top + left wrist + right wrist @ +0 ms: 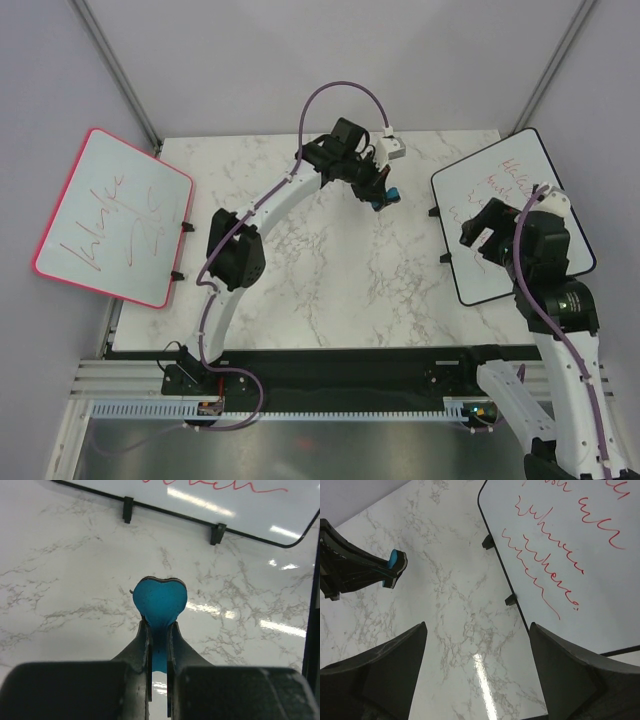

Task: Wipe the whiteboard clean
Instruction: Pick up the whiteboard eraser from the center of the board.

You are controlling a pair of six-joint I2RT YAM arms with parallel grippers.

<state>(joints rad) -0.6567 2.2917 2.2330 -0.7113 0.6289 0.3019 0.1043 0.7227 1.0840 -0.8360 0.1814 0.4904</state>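
**Top view.** Whiteboard [492, 262] lies at the counter's [330, 270] right side, skewed, with orange-red writing on its face. Right jaws hang over its near-left part, spread wide, with nothing in them. Left jaws are over the far middle of the counter, closed on a blue eraser [388, 196], left of the whiteboard and apart from it. A pink-framed board [110, 215] with red scribbles sits off the left edge.

**Left wrist.** Jaws are pinched shut on the blue eraser [160, 605], whose outline is heart-shaped. Marble counter [75, 580] lies beneath. The whiteboard [210, 500] edge crosses the top, with two black clips [128, 509] on it.

**Right wrist.** Jaws stand wide apart and empty. Between them show the counter [450, 605] and the whiteboard's [590, 605] left edge. Red handwriting runs in lines. The blue eraser [395, 562] is at left, clear of the board.
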